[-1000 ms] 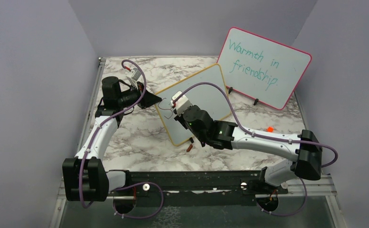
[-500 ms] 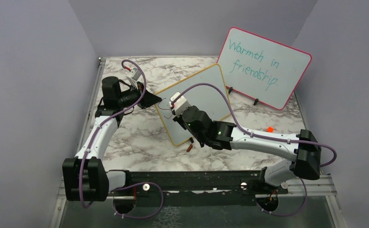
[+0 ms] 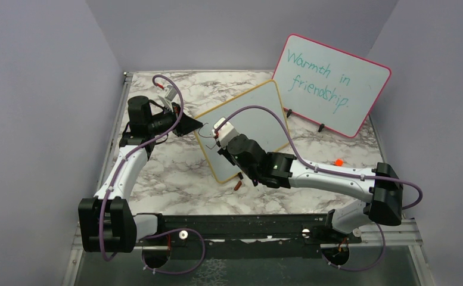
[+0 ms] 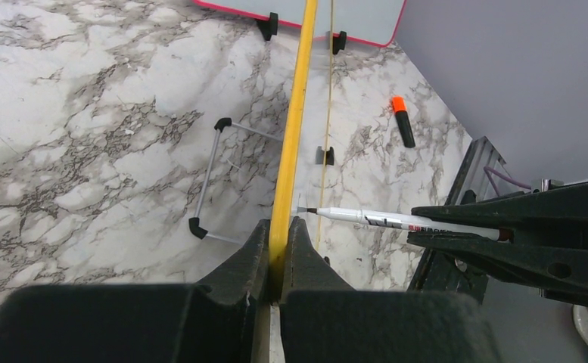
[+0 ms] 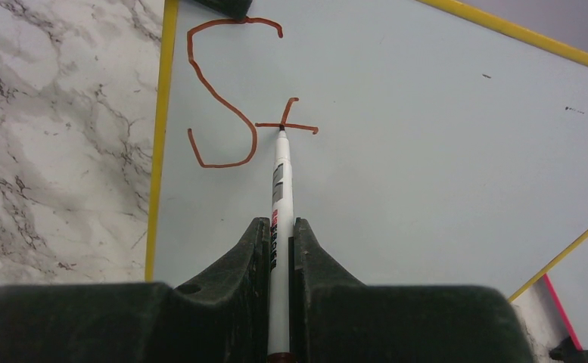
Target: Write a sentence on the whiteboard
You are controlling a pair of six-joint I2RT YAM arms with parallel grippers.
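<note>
The whiteboard, white with a yellow frame, stands tilted in the middle of the table. My left gripper is shut on its yellow left edge and holds it there. My right gripper is shut on a white marker, whose tip touches the board face. The sentence is a red-brown "S" and the start of a "t". The tip rests on the crossbar of the "t". In the left wrist view the marker meets the board from the right.
A pink-framed board with teal writing stands at the back right. An orange-capped marker lies on the marble table to the right. A small dark red cap lies by the whiteboard's near corner. Its wire stand sits behind it.
My right gripper has shifted slightly left over the board with the marker. The left arm has not moved.
</note>
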